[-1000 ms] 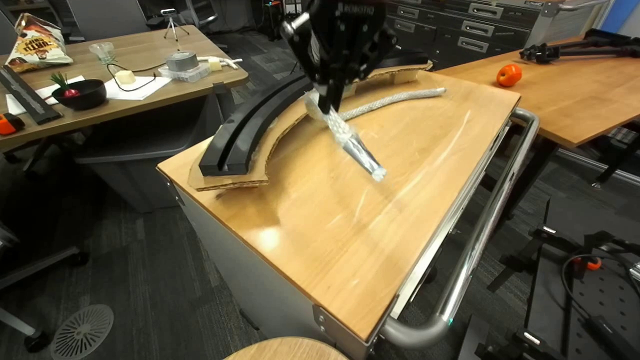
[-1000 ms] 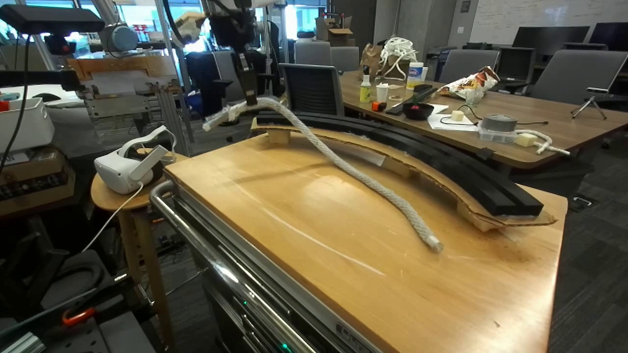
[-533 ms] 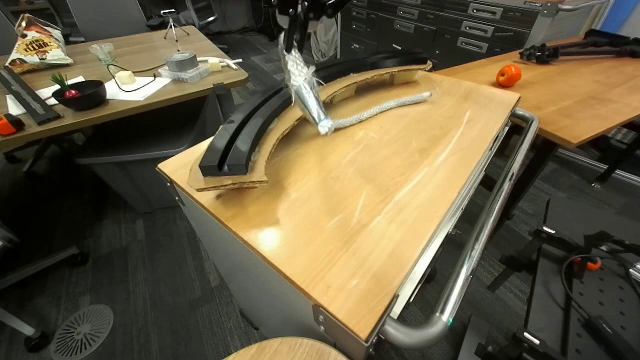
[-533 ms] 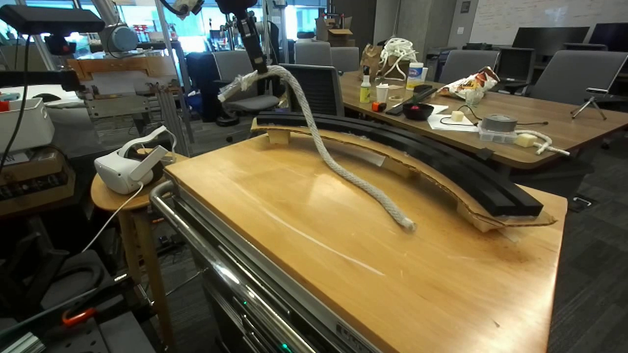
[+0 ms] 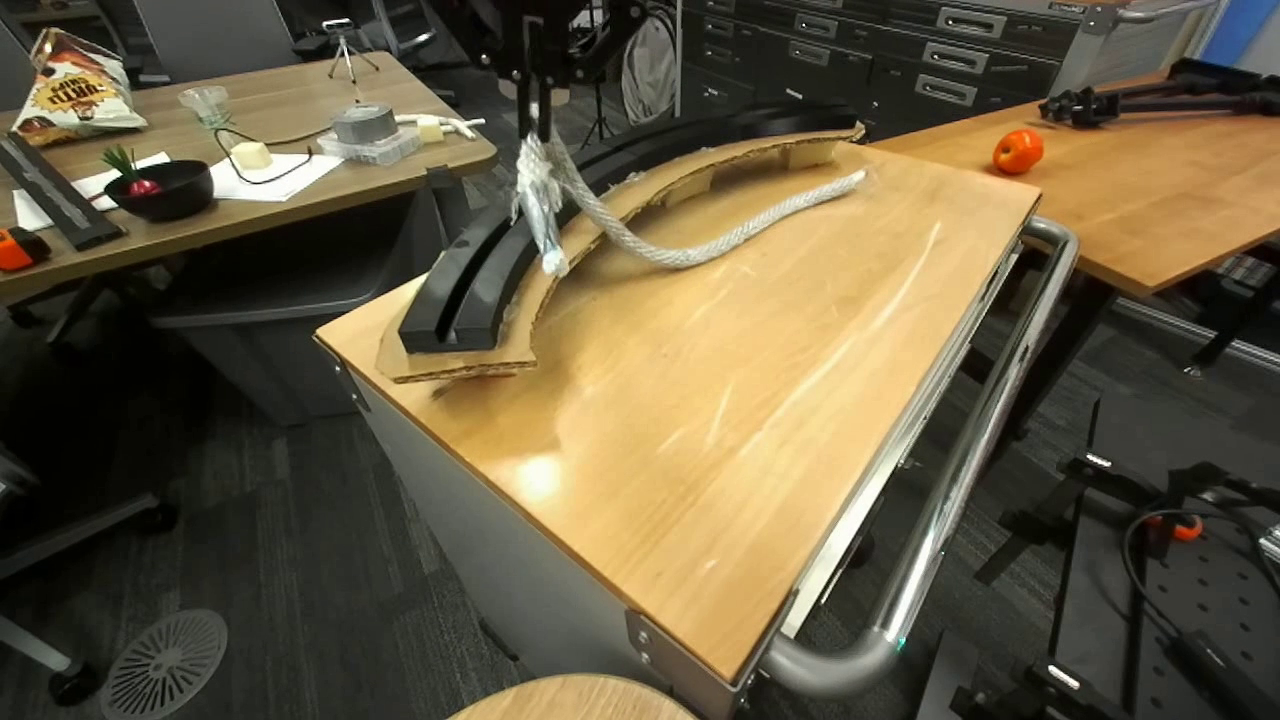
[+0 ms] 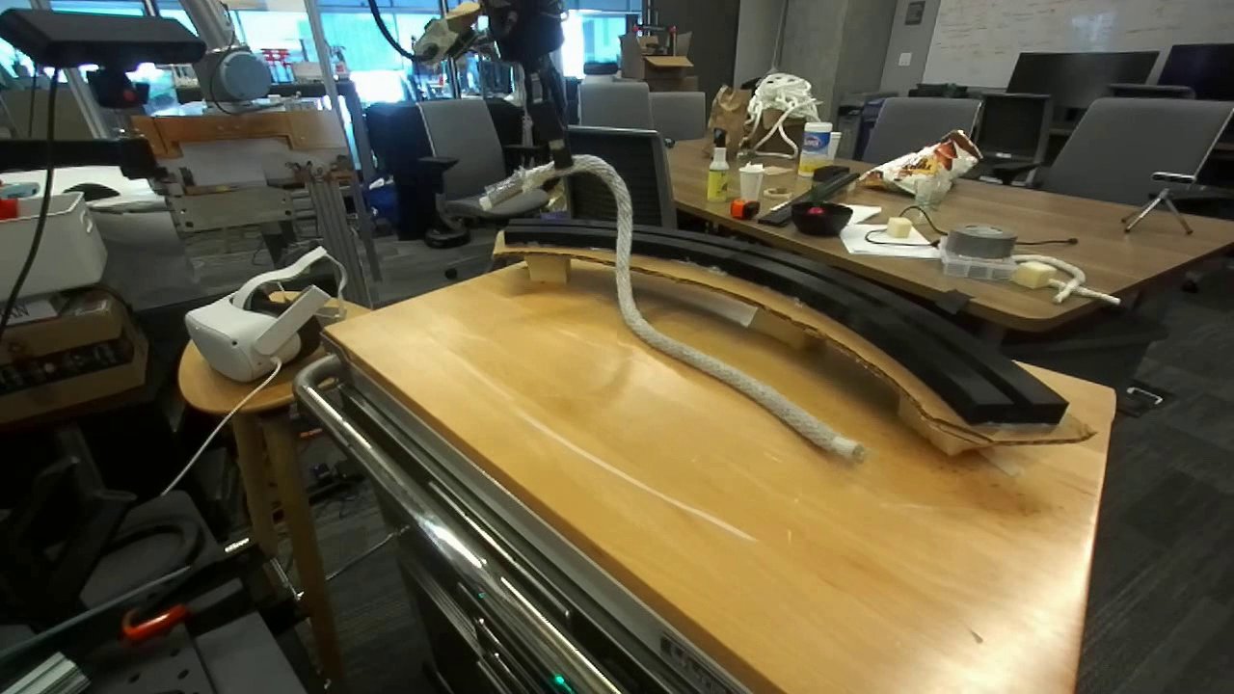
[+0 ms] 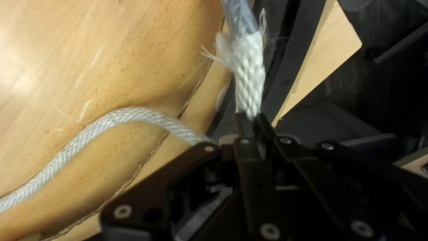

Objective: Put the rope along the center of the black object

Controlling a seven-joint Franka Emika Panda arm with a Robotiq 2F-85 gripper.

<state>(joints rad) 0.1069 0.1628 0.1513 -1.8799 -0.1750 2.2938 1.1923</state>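
Silvery rope [image 5: 690, 257] | wrapped tip [image 5: 545, 233] slants down | long axis curves onto tabletop [image 6: 819, 578] | claw [image 5: 534, 136] pinching rope

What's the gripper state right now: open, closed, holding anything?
Gripper: closed on the rope, near one end.

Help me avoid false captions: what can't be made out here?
Wrist view: pinched stretch of the rope, hidden by the fingers.
In an exterior view: groove of the black object, partly hidden by the rope; top of the gripper, cut off by the upper edge.
In an exterior view: whiteboard writing, too small.
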